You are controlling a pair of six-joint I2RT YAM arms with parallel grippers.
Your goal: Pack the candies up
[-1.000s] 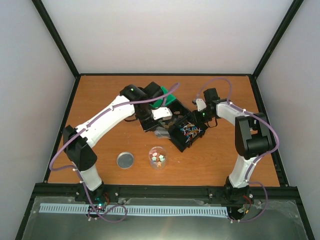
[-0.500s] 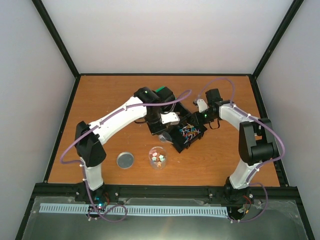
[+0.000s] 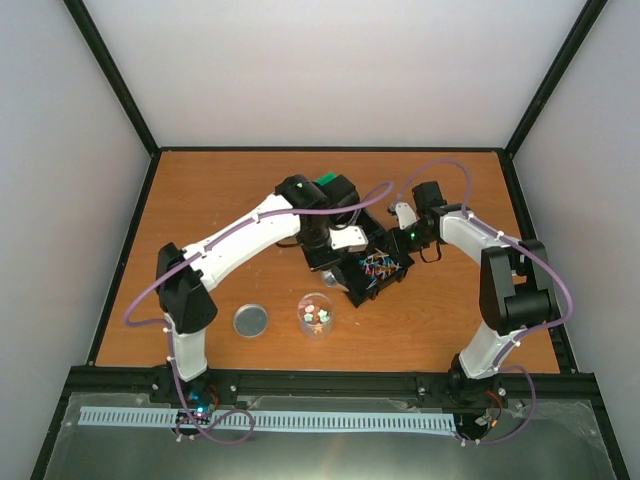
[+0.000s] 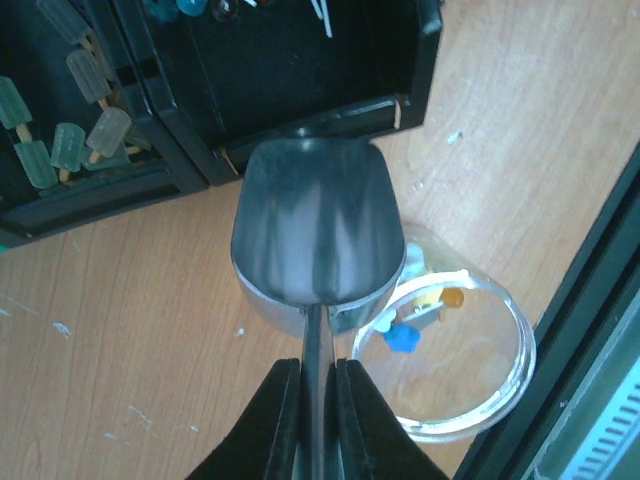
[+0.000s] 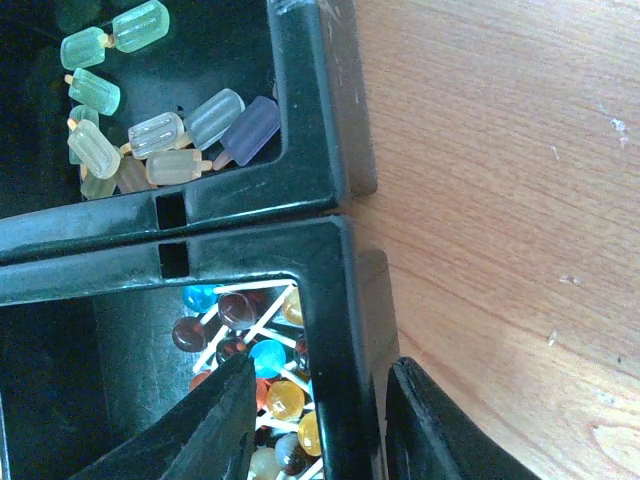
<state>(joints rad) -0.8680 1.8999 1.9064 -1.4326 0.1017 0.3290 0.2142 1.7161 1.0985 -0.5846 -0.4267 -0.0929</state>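
A few candies [image 3: 317,316] in mixed colours lie in a clear round container [image 3: 316,315] near the front of the table. In the left wrist view the blue and yellow candies [image 4: 402,337] show through the container [image 4: 470,370]. My left gripper [image 4: 318,366] is shut on the handle of a metal scoop [image 4: 318,230]. The scoop's bowl looks empty and hangs over the table between the black tray's near edge and the container. My right gripper [image 5: 320,375] stands astride the tray's wall [image 5: 335,330], with a gap showing beside the inner finger.
The black tray [image 3: 392,283] has compartments of lollipops [image 5: 270,375] and ice-lolly-shaped sweets [image 5: 150,140]. A round metal lid [image 3: 251,320] lies left of the container. A green object [image 3: 322,181] sits behind the left arm. The table's black frame [image 4: 600,300] runs close by the container.
My left arm has moved slightly right and toward the front with the scoop. The right gripper has hardly moved.
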